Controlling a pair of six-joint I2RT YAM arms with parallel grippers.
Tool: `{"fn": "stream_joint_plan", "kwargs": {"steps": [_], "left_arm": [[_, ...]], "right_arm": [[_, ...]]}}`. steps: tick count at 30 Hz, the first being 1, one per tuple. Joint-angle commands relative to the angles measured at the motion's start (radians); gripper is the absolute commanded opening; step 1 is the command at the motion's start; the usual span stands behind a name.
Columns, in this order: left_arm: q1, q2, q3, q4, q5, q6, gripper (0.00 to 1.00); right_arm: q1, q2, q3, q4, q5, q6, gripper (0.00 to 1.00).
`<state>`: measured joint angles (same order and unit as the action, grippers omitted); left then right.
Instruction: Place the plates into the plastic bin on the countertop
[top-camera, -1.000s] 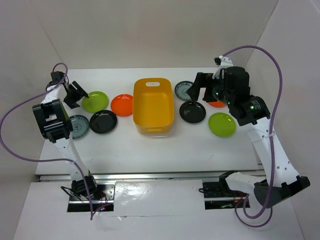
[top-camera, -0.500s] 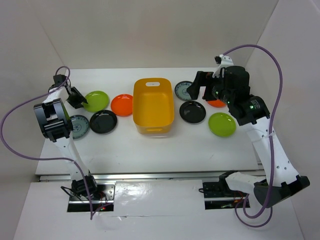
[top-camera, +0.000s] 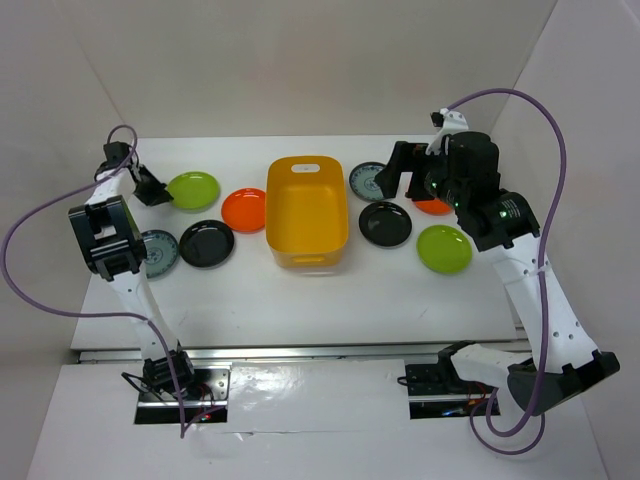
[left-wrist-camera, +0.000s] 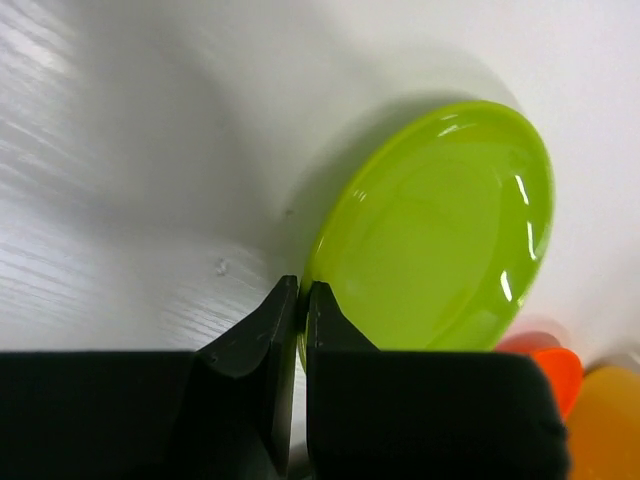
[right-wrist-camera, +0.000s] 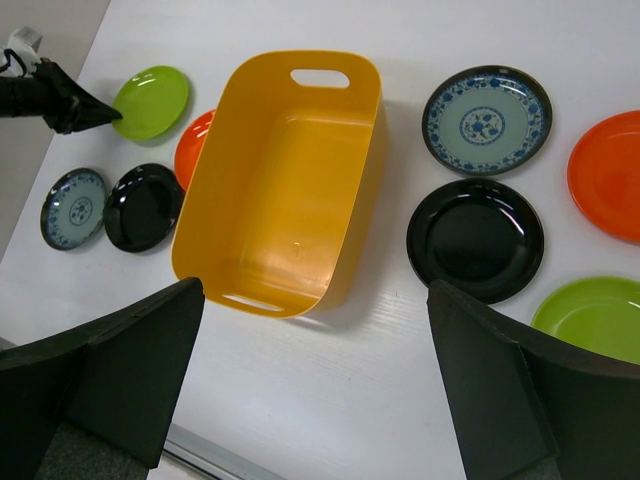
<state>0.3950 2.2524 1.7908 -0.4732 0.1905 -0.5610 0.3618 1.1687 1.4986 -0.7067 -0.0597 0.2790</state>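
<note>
At the upper left of the top view, the left gripper (top-camera: 152, 188) pinches the near rim of the left green plate (top-camera: 195, 188). Seen from the left wrist, its two fingers (left-wrist-camera: 285, 305) stand almost together with the rim of that plate clamped between them, and the rest of the plate spreads away toward the upper right of the frame, tilted, with a dark shadow on the countertop (top-camera: 300, 300) along its left edge. Whether the plate's far edge touches the surface I cannot tell.

Just right of it lies the left orange plate (top-camera: 244, 209), touching or nearly touching the bin (top-camera: 307, 215), which stands in the middle of the frame with nothing inside. Lower left sit the left black plate (top-camera: 207, 243) and the left patterned plate (top-camera: 158, 250), side by side.

Right of the bin, the right gripper (top-camera: 396, 175) hangs with its fingers wide apart, holding nothing, above the right patterned plate (top-camera: 368, 180) and the right black plate (top-camera: 385, 224). The right orange plate (top-camera: 435, 207) is partly hidden by the arm, and the right green plate (top-camera: 444, 249) lies toward the lower right.
</note>
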Motion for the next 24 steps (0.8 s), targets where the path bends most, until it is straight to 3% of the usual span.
{"fn": "stream_joint_plan", "kwargs": {"steps": [1,7,13,16,20,24], "left_arm": [[0.001,0.022,0.051,-0.025,0.051,0.004,0.0],[-0.019,-0.114,0.107,0.002,0.021,-0.028,0.0],[-0.076,-0.252,0.116,0.002,0.212,-0.036,0.0],[-0.111,-0.358,0.036,0.057,0.265,-0.05,0.0],[-0.263,-0.502,-0.048,0.11,0.25,-0.007,0.0],[-0.421,-0.516,-0.057,0.082,0.164,0.055,0.0]], "right_arm": [[0.005,-0.02,0.038,0.015,0.024,-0.004,1.0],[0.005,0.002,0.08,-0.014,0.034,-0.004,1.0],[-0.004,0.031,0.107,-0.014,0.11,-0.024,1.0],[-0.004,0.031,0.12,-0.014,0.119,-0.035,1.0],[-0.014,0.04,0.129,-0.014,0.13,-0.046,1.0],[-0.023,0.04,0.12,-0.014,0.13,-0.055,1.0]]}}
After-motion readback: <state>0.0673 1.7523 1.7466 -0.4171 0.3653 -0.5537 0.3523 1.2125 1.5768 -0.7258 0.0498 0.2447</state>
